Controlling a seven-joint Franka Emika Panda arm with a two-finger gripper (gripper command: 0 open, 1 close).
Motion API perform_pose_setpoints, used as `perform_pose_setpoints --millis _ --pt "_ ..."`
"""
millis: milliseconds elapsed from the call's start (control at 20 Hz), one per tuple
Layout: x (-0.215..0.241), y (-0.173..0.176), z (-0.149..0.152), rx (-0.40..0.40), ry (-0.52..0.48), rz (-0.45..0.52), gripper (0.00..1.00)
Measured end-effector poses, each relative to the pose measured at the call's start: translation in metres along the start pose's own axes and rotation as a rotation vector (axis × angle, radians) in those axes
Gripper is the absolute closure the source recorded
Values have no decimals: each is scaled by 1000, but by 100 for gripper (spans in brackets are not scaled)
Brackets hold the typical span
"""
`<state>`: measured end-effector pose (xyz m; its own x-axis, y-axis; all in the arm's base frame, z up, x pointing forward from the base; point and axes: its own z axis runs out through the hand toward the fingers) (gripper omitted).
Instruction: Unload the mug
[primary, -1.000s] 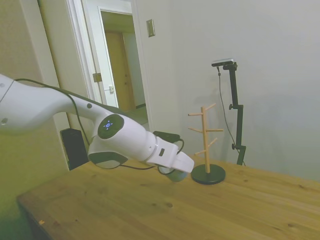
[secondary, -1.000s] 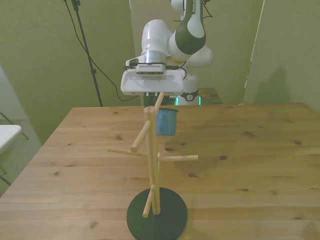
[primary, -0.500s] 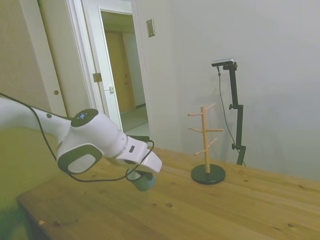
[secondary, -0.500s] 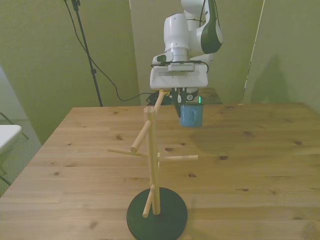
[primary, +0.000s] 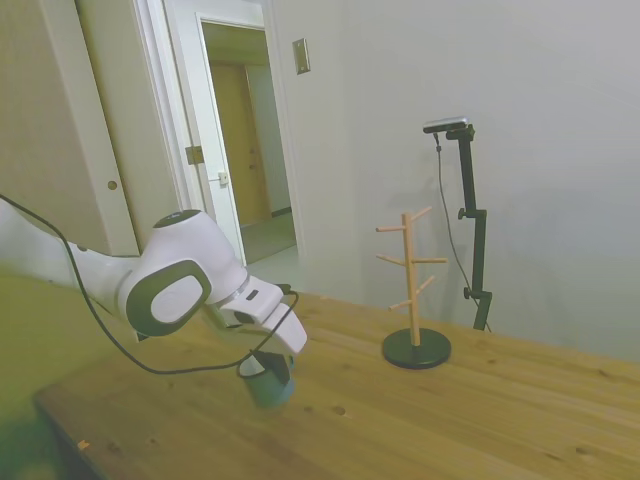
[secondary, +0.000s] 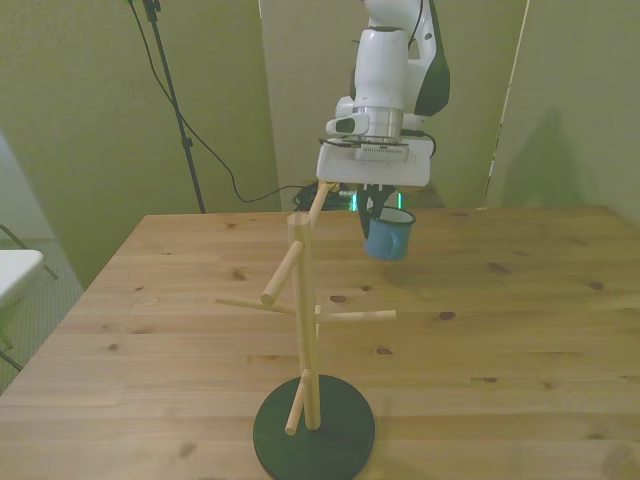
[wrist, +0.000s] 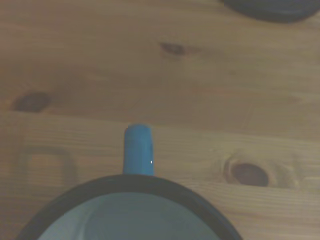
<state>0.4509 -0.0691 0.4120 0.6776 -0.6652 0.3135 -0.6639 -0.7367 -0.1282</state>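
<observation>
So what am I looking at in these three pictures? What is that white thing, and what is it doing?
The white thing is a robot arm; its gripper works like a two-fingered hand. One picture is taken from beside the table, one from across it, and the close-up comes from a camera on the arm's wrist. The gripper holds a blue mug by its rim, low over the wood near the arm's end of the table. In the close-up you see the mug's dark rim and handle from above. The wooden peg stand stands apart, all its pegs bare.
</observation>
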Motion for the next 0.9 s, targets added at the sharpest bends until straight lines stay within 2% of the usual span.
perform_pose_setpoints --millis 200,500,900 --pt "3 -11 10 -36 -43 13 100" --pt "23 -15 38 -89 -54 52 100" --pt "32 -19 57 -114 -63 65 100"
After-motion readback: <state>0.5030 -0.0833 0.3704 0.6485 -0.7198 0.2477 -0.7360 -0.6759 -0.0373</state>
